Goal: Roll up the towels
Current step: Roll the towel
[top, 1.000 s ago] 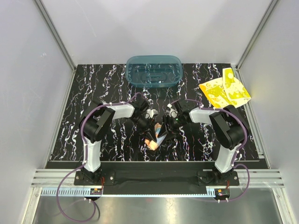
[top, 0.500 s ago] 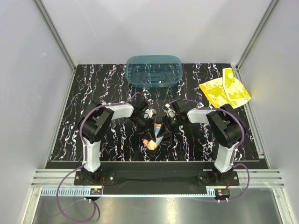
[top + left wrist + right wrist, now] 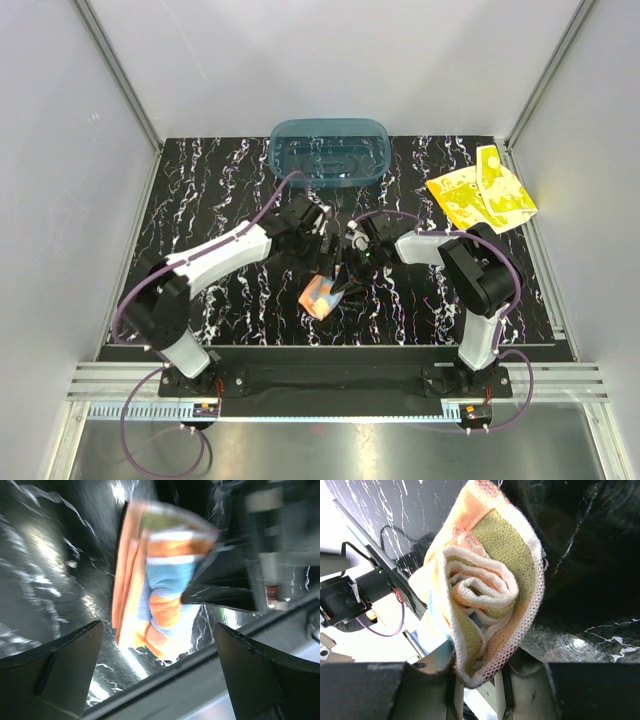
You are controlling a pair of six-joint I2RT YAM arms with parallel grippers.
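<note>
**Terry cloth: dotted towel (image 3: pixel 320 297) partly rolled and held, yellow towel (image 3: pixel 482 197) not yet begun**

1. Table (image 3: pixel 200 200). Black top with white marbling; both arms are bolted at its near edge.
2. Tub (image 3: pixel 328 152). Teal translucent plastic, at the far edge, centre. It appears to play no part in this step.
3. Yellow towel. Bright yellow with pale shapes, at the far right corner, well apart from both arms. It lies flat and unrolled, one part overlapping another.
4. Dotted towel. Light blue and yellow with orange dots, near centre, between the two grippers. It is only partly and loosely rolled, with an outer flap still open, and the spiral end faces the right wrist camera. Its long axis seems to run diagonally, from the right gripper toward the near left. Whether it touches the table cannot be told.
5. Right gripper (image 3: pixel 472 677). Fingers pinched on one end of the roll.
6. Left gripper (image 3: pixel 159 630). Fingers spread wide either side of the roll, touching nothing.

Step in hand, as judged: finishing the first roll. The next move calls for the left gripper to go back to the same towel and go on rolling it.
</note>
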